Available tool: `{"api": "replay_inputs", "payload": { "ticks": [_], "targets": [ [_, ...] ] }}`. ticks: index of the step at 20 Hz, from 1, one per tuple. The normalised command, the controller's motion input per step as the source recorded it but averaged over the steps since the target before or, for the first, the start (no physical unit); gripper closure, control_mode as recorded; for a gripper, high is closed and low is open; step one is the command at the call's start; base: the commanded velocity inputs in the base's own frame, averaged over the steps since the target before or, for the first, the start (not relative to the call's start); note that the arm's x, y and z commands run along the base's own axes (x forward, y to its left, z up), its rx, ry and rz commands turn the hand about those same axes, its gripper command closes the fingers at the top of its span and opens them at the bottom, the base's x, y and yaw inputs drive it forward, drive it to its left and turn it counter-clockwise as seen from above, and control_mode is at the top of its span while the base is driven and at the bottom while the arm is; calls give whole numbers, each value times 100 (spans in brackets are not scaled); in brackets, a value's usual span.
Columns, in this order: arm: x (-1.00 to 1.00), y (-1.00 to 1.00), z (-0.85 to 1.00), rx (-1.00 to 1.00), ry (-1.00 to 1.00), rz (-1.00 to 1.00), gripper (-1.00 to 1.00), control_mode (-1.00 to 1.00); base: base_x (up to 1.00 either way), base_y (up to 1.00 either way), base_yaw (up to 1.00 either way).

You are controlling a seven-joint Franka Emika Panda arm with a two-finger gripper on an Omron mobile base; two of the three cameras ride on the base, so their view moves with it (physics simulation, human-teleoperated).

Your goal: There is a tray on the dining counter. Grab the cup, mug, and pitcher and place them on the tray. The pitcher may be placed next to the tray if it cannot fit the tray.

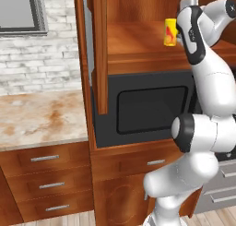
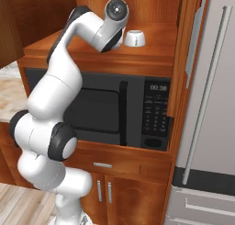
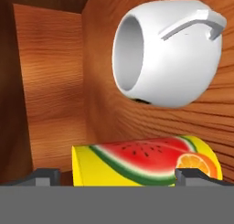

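The tall wooden cabinet (image 1: 99, 82) is the biggest thing here, with a black microwave (image 2: 110, 111) built into it and an open shelf (image 1: 138, 47) above that; a beige marble tabletop (image 1: 41, 116) runs off to the left and a grey fridge (image 2: 211, 104) stands to the right. The white arm (image 2: 50, 104) rises from the base and bends over to reach into that shelf. On the shelf stands the yellow cup (image 1: 171, 32), and just beside it, further right, the white mug (image 2: 135, 38). In the hand view the mug (image 3: 169, 54) lies beyond the cup (image 3: 146, 161), which shows a watermelon and orange print and sits directly ahead of the pincer (image 3: 116, 176), between its two dark fingertips (image 3: 45, 175). The camera is rolled, so the cup's long axis runs across that view although it stands upright on the shelf. The jaws are spread wide and grasp nothing; whether the tips already touch the cup's ends is hard to tell at this angle. The cup looks like the first thing to be taken, and the gripper must turn a quarter before closing on its sides.
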Motion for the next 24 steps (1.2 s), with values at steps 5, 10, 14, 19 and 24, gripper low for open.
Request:
{"api": "replay_inputs", "payload": {
  "ticks": [5,10,14,19,24],
  "targets": [
    [19,0,0,0,5,0,-100,-100,0,0,0],
    [0,0,0,0,12,4,-100,-100,0,0,0],
    [0,0,0,0,7,4,100,-100,0,0,0],
    [0,0,-3,0,1,1,100,-100,0,0,0],
    [-6,0,-15,3,-17,0,100,-100,0,0,0]
  ]
}}
